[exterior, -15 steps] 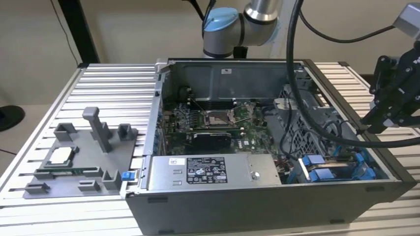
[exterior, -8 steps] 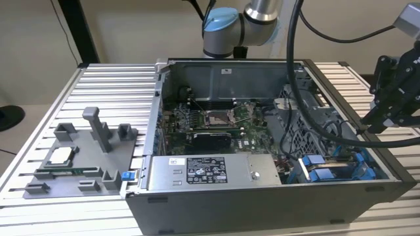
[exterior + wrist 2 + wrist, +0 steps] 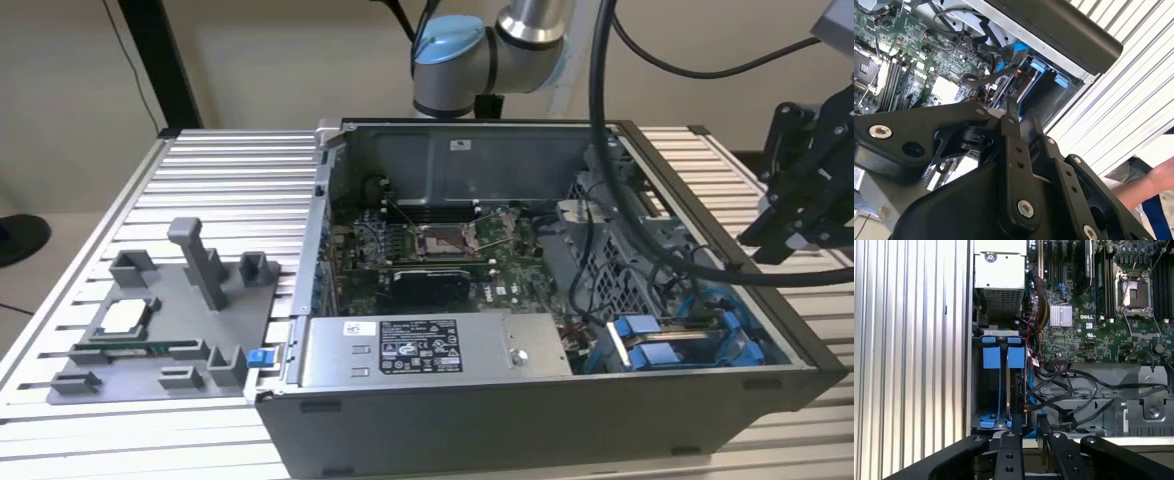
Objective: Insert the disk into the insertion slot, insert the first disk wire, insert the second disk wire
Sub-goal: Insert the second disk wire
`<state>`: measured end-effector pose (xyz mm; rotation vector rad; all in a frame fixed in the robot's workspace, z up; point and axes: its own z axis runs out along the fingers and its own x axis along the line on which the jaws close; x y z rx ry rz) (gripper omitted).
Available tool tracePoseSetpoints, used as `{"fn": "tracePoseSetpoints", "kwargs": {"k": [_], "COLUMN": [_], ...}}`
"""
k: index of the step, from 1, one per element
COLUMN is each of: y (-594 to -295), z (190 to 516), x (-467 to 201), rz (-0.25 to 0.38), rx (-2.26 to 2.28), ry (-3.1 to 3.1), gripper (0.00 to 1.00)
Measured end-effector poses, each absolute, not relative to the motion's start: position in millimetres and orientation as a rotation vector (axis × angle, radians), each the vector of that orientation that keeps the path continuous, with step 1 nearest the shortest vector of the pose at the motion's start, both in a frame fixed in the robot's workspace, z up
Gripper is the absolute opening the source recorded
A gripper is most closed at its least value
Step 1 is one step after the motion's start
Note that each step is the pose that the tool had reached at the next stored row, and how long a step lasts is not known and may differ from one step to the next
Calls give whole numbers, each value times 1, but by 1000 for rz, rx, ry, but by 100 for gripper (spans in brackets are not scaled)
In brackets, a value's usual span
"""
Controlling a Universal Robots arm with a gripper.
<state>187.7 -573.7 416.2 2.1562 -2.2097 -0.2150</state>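
Disk: the disk [image 3: 1015, 390] stands edge-on in the insertion slot [image 3: 985, 412], in the front corner of the PC case [image 3: 534, 420] on the exterior view's right. It is a thin silver-grey slab under a bright blue carrier tab, with a second blue tab just beside it.
Wires: black cables [image 3: 1069, 390] loop inside the PC case just beside the disk. I cannot tell whether any is plugged into it.
Gripper: the gripper [image 3: 774, 245] hangs above the PC case, over its front corner on the exterior view's right. It is drawn narrow and holds nothing.
First wrist view: looks down into the slot and onto the motherboard [image 3: 1094, 320] deeper in the PC case.
Second wrist view: a person's hand [image 3: 1159, 180] lies beyond the PC case's outer wall.
Exterior view: a grey fixture tray [image 3: 147, 330] lies on the worktop [image 3: 227, 180] beside the PC case, on the exterior view's left. A grey metal box [image 3: 427, 350] lines the case's front.
Room: the slot is open above. The case wall is close on one side and the cables crowd the other.
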Motion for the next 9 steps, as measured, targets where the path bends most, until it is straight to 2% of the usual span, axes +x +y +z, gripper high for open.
{"fn": "tracePoseSetpoints", "kwargs": {"k": [9], "y": [-574], "z": [421], "x": [188], "rz": [-216], "rx": [2156], "ry": [-2209], "gripper": [100]}}
